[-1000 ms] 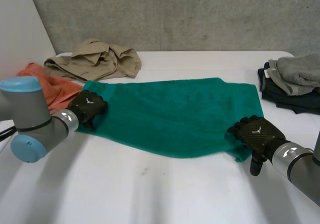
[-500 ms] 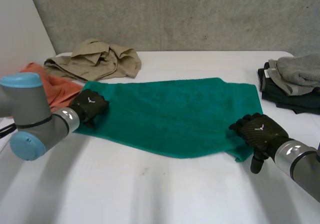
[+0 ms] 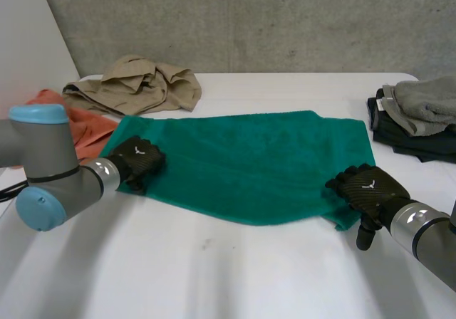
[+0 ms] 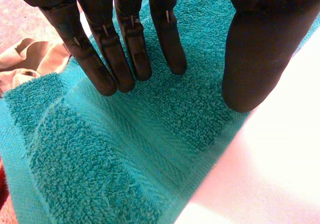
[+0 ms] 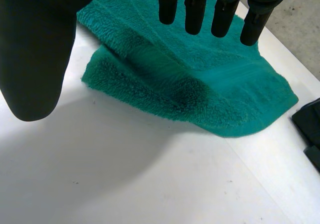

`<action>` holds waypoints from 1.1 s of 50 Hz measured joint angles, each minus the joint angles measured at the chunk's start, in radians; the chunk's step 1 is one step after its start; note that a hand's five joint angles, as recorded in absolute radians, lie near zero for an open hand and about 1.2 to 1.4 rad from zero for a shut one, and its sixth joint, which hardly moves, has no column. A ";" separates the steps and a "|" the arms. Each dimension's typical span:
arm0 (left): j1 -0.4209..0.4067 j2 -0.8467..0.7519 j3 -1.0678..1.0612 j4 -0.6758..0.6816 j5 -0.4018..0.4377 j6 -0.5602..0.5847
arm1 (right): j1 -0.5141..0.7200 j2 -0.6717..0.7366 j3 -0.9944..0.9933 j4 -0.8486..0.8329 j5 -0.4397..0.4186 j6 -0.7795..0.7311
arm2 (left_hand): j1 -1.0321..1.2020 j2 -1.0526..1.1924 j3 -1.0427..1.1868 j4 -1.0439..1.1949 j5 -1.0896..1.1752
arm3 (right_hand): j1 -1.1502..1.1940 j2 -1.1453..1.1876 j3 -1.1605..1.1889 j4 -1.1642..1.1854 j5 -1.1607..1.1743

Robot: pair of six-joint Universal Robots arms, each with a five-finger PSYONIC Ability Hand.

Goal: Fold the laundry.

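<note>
A bare test lab — plain white table (image 3: 214,276) against a rough grey concrete wall (image 3: 249,20), crumpled beige garment (image 3: 142,84) and folded grey clothes (image 3: 420,105) lying at its edges

My left arm (image 3: 43,162) hides much of the orange cloth (image 3: 89,128) at the left of the table (image 3: 214,276), and the frame edge cuts off the folded stack (image 3: 420,112) at the right. Under my left hand (image 3: 139,162), the near corner of the green towel (image 3: 249,162) lies covered in the head view.
</note>
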 measured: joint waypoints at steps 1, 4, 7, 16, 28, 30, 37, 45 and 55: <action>-0.003 -0.004 0.004 0.000 -0.002 0.000 | 0.000 0.000 0.000 0.000 0.000 0.000 | 0.004 0.004 0.004 0.003 0.004 | 0.000 0.000 0.000 0.000 0.000; -0.008 -0.013 0.015 0.000 -0.007 0.000 | -0.001 0.001 0.000 -0.001 0.000 0.000 | 0.008 0.010 0.011 0.008 0.008 | 0.000 0.000 0.000 0.000 0.000; -0.012 -0.023 0.025 -0.002 -0.011 0.001 | -0.001 0.000 0.000 -0.001 0.001 0.001 | 0.011 0.013 0.012 0.011 0.012 | 0.000 0.000 0.000 0.000 0.000; -0.021 -0.039 0.048 -0.002 -0.024 0.002 | -0.002 -0.003 0.000 -0.001 0.001 0.002 | 0.220 0.215 0.212 0.209 0.204 | 0.000 0.000 0.000 0.000 0.000; -0.030 -0.047 0.083 -0.010 -0.057 -0.011 | 0.006 -0.004 0.006 -0.001 0.002 0.002 | 0.439 0.487 0.477 0.484 0.472 | 0.000 0.000 0.000 0.000 0.000; -0.033 -0.042 0.085 -0.017 -0.067 -0.019 | 0.008 -0.005 0.006 -0.001 0.004 0.002 | 0.439 0.487 0.477 0.484 0.472 | 0.000 0.000 0.000 0.000 0.000; -0.041 0.007 0.058 -0.047 -0.072 -0.056 | 0.009 -0.011 -0.001 0.010 0.021 0.017 | 0.191 0.228 0.225 0.245 0.243 | 0.000 0.000 0.002 0.000 0.000; -0.044 0.056 -0.016 -0.053 -0.027 -0.055 | 0.009 -0.017 -0.019 0.048 0.027 0.057 | -0.091 -0.083 -0.081 -0.083 -0.088 | 0.153 0.149 0.158 0.155 0.156; -0.041 0.046 -0.026 -0.019 -0.039 -0.041 | 0.027 0.046 -0.055 0.021 0.030 0.145 | -0.095 -0.094 -0.093 -0.091 -0.101 | 0.399 0.407 0.400 0.398 0.394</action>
